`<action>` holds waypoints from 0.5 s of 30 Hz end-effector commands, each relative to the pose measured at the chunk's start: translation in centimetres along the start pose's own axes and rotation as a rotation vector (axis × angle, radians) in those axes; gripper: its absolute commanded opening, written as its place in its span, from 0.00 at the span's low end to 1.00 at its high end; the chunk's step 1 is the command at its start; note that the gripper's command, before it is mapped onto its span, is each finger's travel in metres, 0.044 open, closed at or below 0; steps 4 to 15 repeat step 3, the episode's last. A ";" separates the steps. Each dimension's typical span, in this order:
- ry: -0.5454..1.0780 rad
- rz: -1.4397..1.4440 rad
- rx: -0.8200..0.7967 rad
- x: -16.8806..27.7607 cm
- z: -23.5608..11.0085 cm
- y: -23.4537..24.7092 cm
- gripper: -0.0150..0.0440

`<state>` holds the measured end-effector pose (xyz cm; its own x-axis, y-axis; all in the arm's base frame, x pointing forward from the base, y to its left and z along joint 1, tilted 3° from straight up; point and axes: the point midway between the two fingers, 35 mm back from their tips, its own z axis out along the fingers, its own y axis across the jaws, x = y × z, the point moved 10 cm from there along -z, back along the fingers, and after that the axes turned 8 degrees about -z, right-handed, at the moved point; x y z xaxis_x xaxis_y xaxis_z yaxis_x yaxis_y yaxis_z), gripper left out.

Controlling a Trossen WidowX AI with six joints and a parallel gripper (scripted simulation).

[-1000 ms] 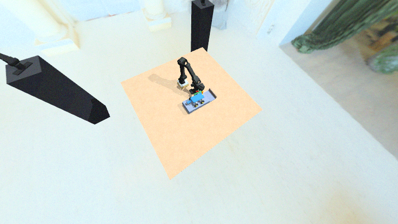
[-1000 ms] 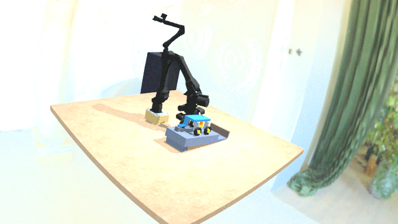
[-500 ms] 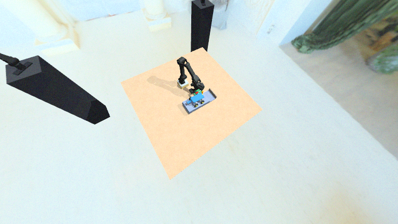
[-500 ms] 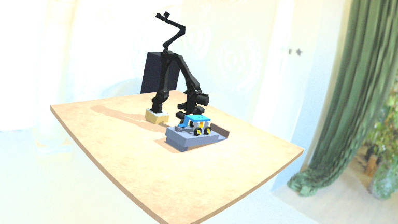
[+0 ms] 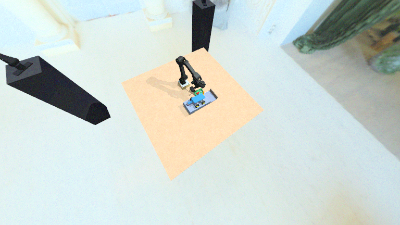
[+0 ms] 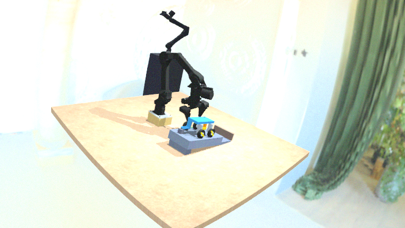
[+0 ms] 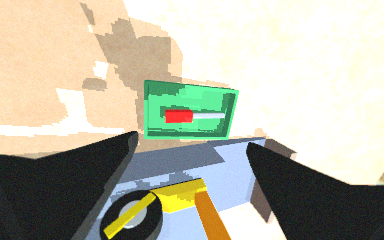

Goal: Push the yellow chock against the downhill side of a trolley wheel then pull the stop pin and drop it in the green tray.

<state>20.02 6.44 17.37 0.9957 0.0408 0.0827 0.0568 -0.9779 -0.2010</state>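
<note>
One arm works your table [image 6: 125,153], a tan slab with the grey ramp [image 6: 191,141] near its middle. You see the arm [image 6: 179,73] arch from its base and bend down over the ramp's far side, behind the blue-topped trolley [image 6: 200,124], which stands on the ramp on black wheels with yellow hubs. From above, the trolley [image 5: 197,98] sits partway along the ramp [image 5: 197,104], with the green tray [image 5: 200,90] on the table just beyond it, under the wrist.

Your gripper [image 7: 192,150] hangs above the tray with its two dark fingers spread wide apart and nothing between them. Through the gap, the wrist view shows you the green tray [image 7: 150,115] beside the ramp's edge, and the stop pin [image 7: 192,116] lying flat inside it, red head to the left, pale shank to the right. Lower in that view, the yellow chock [image 7: 182,192] with its orange handle [image 7: 212,220] sits touching a black wheel [image 7: 132,222].
</note>
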 end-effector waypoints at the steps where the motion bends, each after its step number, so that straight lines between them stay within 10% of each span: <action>1: 0.005 -0.005 0.005 0.0 -1.4 -0.3 1.00; 15: 0.005 -0.005 0.005 0.0 -2.0 -0.4 1.00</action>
